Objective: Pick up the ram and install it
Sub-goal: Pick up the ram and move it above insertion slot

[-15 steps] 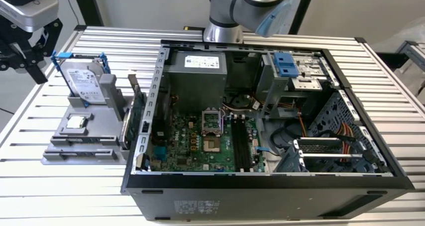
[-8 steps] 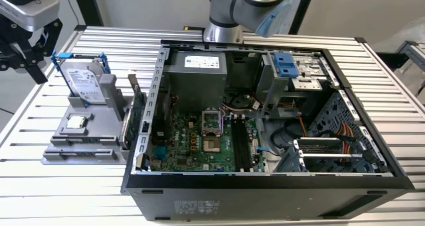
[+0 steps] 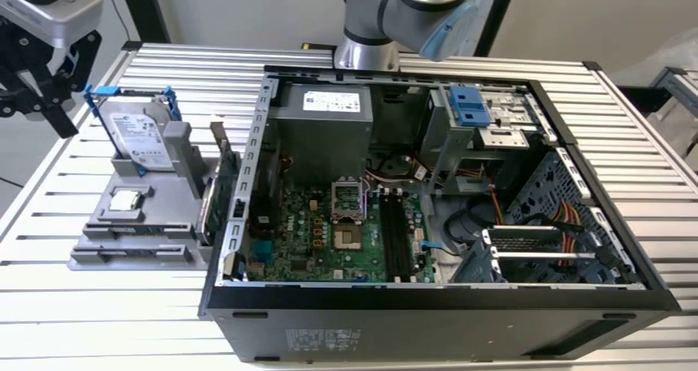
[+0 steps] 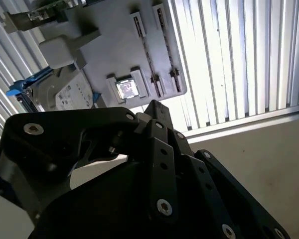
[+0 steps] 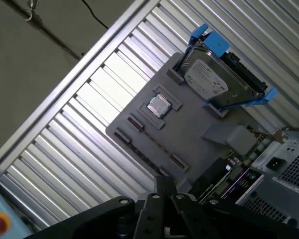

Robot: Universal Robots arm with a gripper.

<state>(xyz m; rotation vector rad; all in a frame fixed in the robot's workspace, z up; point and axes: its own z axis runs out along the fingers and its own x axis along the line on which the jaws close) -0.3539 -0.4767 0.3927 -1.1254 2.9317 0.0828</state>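
Observation:
My gripper (image 3: 64,118) hangs high above the table at the exterior view's far left, off the back corner of the grey parts fixture (image 3: 98,261). In both wrist views its black fingers (image 4: 154,107) (image 5: 163,181) meet at a point with nothing showing between them. The ram shows in these views. The fixture's narrow slots (image 5: 139,132) (image 4: 157,55) hold ram sticks. In the open computer case (image 3: 436,306), the dark memory slots (image 3: 395,240) run along the motherboard. I see no stick in them.
On the fixture stand a silver hard drive with blue rails (image 3: 142,138) (image 5: 214,82), a small square chip (image 3: 127,199) (image 4: 127,88) and a green card with a metal bracket (image 3: 224,187). The slatted metal table (image 3: 65,306) carries everything. The arm's base (image 3: 365,52) rises behind the case.

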